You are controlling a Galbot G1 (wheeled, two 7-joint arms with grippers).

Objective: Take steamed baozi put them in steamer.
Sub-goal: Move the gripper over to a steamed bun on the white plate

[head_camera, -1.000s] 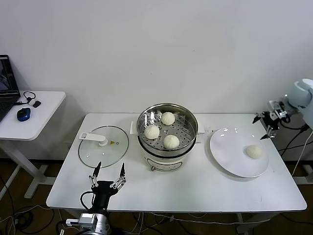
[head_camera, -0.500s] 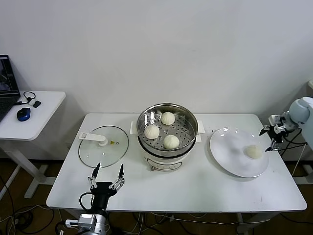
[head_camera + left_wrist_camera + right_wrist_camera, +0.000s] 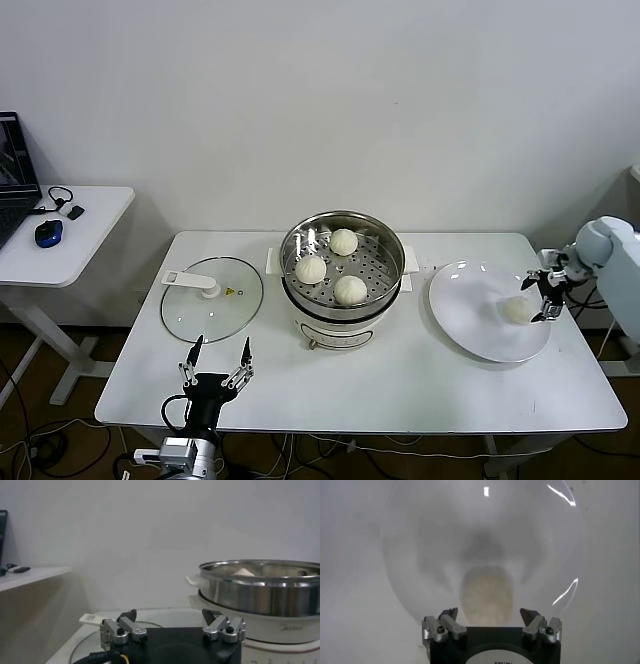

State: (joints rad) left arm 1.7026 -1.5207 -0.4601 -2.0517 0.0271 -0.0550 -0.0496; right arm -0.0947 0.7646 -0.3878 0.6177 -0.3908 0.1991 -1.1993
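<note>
The steamer (image 3: 380, 262) stands at the middle of the table with three steamed baozi in it (image 3: 343, 241) (image 3: 311, 269) (image 3: 350, 290). A fourth baozi (image 3: 517, 309) lies on the white plate (image 3: 470, 310) at the right. My right gripper (image 3: 541, 297) hangs open at that baozi's right side, just above the plate. In the right wrist view the baozi (image 3: 486, 594) lies just ahead of the open right gripper (image 3: 489, 614), between the lines of its fingers, untouched. My left gripper (image 3: 218, 352) stands open and empty near the table's front edge, with the steamer (image 3: 260, 587) ahead to the right of it.
A flat glass lid (image 3: 212, 297) with a white handle lies left of the steamer. A small side table (image 3: 70, 235) with a mouse and a laptop stands further left. Cables hang off the table's right side.
My right gripper has come down and inward from beyond the table's right rear corner to the baozi on the plate. The left arm has not moved.
</note>
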